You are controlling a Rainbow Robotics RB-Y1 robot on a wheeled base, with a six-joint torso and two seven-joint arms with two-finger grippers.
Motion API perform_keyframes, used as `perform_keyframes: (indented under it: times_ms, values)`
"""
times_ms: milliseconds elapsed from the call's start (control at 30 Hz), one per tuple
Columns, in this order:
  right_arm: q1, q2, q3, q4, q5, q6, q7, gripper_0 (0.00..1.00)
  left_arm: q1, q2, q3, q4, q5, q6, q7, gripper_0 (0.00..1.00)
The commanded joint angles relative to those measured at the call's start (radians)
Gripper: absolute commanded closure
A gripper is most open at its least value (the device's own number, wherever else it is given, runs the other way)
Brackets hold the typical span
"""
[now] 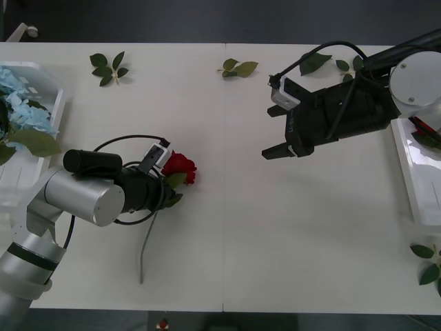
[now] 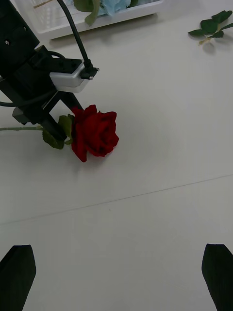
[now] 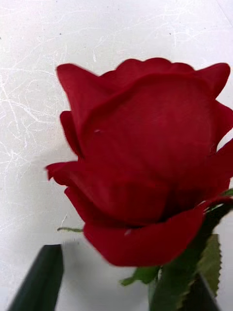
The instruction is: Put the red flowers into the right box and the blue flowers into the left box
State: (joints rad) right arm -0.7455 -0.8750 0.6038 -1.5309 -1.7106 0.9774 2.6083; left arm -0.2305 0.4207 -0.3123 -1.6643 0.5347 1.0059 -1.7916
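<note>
One of the red flowers, a rose [image 1: 180, 167] [image 2: 94, 131] [image 3: 145, 170], lies on the white table with its stem [image 1: 146, 245] trailing toward the near edge. My left gripper [image 1: 165, 183] [image 2: 57, 121] [image 3: 126, 286] is open, its fingers on either side of the bloom's base and leaves. Farther right, above the table, my right gripper [image 1: 273, 128] [image 2: 116, 277] hangs open with nothing in it, facing the rose. The blue flowers [image 1: 24, 114] [image 2: 109, 6] lie in the left box [image 1: 49, 84] [image 2: 97, 22]. The right box [image 1: 413, 172] stands at the right edge.
Loose green leaf sprigs lie at the back left [image 1: 108, 67] [image 2: 211, 26], back middle [image 1: 238, 67], back right [image 1: 317, 63] and near right corner [image 1: 427, 262]. A cable loops around my left wrist [image 1: 131, 141]. Open table stretches between the rose and the right box.
</note>
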Motion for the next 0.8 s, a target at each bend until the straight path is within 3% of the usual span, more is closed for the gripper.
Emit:
perform_keyframes:
  times_ms: [33, 300, 467, 667, 800]
  values:
    - [-0.038, -0.015, 0.004, -0.029, -0.009, -0.002, 0.035, 0.00, -0.039, -0.003, -0.002, -0.015, 0.001, -0.009, 0.008, 1.00]
    - [-0.038, -0.015, 0.004, -0.029, -0.009, -0.002, 0.035, 0.00, -0.044, 0.001, 0.012, -0.035, 0.021, -0.007, 0.012, 1.00]
    - [-0.038, -0.015, 0.004, -0.029, -0.009, -0.002, 0.035, 0.00, -0.044, 0.032, 0.085, -0.152, 0.077, 0.073, 0.023, 1.00]
    - [-0.038, -0.015, 0.004, -0.029, -0.009, -0.002, 0.035, 0.00, -0.038, 0.078, 0.256, -0.281, 0.289, 0.203, 0.021, 1.00]
    - [-0.038, -0.015, 0.004, -0.029, -0.009, -0.002, 0.035, 0.00, -0.015, 0.095, 0.418, -0.284, 0.571, 0.247, 0.014, 1.00]
